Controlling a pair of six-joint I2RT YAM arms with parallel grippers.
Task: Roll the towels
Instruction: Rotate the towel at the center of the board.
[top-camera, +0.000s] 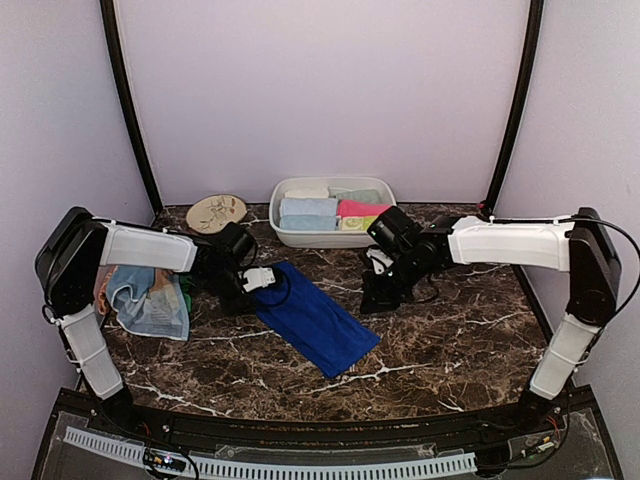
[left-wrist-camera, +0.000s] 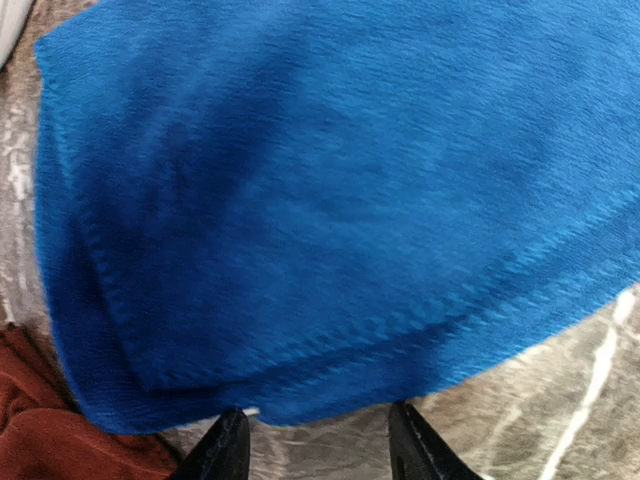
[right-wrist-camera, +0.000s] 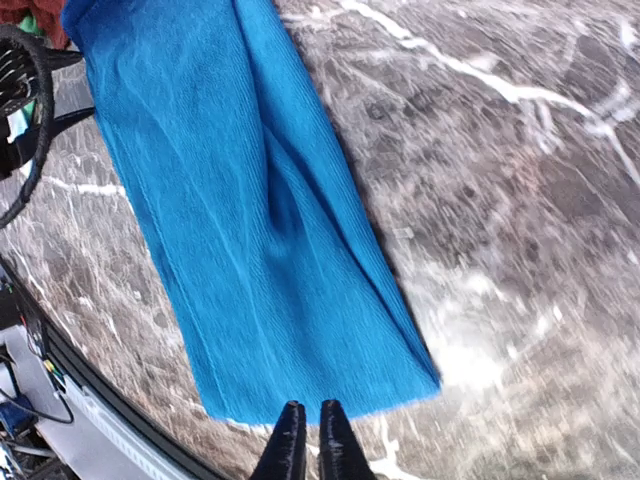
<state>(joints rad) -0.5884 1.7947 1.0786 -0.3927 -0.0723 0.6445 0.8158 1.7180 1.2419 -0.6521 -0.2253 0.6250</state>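
Observation:
A royal blue towel (top-camera: 315, 318), folded into a long strip, lies flat on the marble table and runs diagonally from back left to front right. My left gripper (top-camera: 262, 278) hovers at its back-left end. In the left wrist view the towel (left-wrist-camera: 330, 200) fills the frame, its hemmed edge just ahead of the left gripper (left-wrist-camera: 318, 440), whose fingers stand apart with only bare table between them. My right gripper (top-camera: 372, 298) hangs to the right of the strip. In the right wrist view its fingers (right-wrist-camera: 312, 440) are almost touching and empty, above the towel's (right-wrist-camera: 250, 220) near end.
A white oval tub (top-camera: 290, 236) at the back holds rolled towels, among them light blue (top-camera: 308, 213) and pink (top-camera: 360, 208). A leaf-pattern plate (top-camera: 216, 212) sits to its left. A loose pile of towels (top-camera: 150, 300) lies under the left arm; a rust one (left-wrist-camera: 40, 425) touches the blue strip.

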